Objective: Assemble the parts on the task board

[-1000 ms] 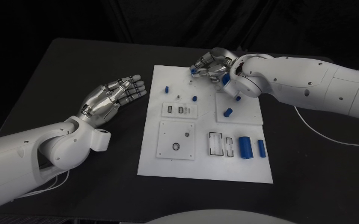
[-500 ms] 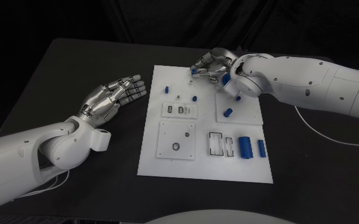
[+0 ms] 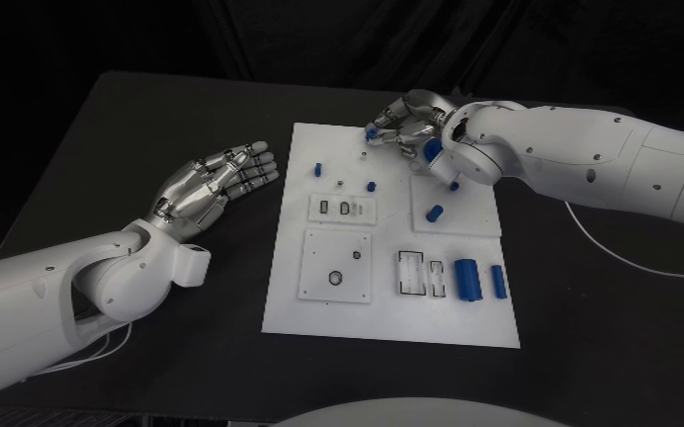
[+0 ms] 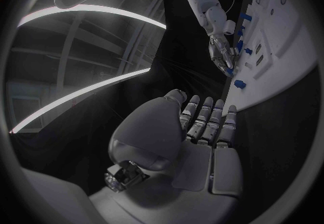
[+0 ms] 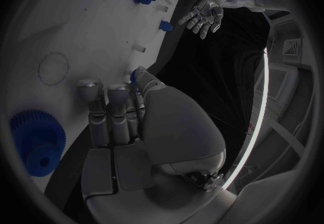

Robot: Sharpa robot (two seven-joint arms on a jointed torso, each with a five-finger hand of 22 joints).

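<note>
Pinching a small blue piece (image 3: 372,133) between its fingertips, the right robot hand (image 3: 402,127) hangs over the far edge of the white board (image 3: 328,320), a little above centre in the head picture. In the right wrist picture a sliver of the same blue shows between the curled fingers (image 5: 119,106), so the hand is grasping it and not merely touching.

Just below that hand, a thin pale peg (image 3: 362,157) stands out of the board, and a blue gear (image 5: 35,138) lies close under the wrist. Further down the board sit several loose blue pieces: a short one (image 3: 318,170) near the left edge, another (image 3: 371,188) at the middle, one (image 3: 435,214) on the raised square plate, and two longer cylinders (image 3: 468,281) side by side at the lower right.

The held piece looks like hard moulded plastic, light and stiff, with nothing to bend or crush (though its smooth skin could slip against metal fingertips). Judged from its shape, it is best held across its round sides, leaving the end free to meet a hole or peg; a grip too near the tip would likely let it pivot.

Out over the black tabletop (image 3: 128,130), at the left of the frame, the left robot hand (image 3: 213,183) hovers released, fingers open, holding nothing, well apart from the board.
</note>
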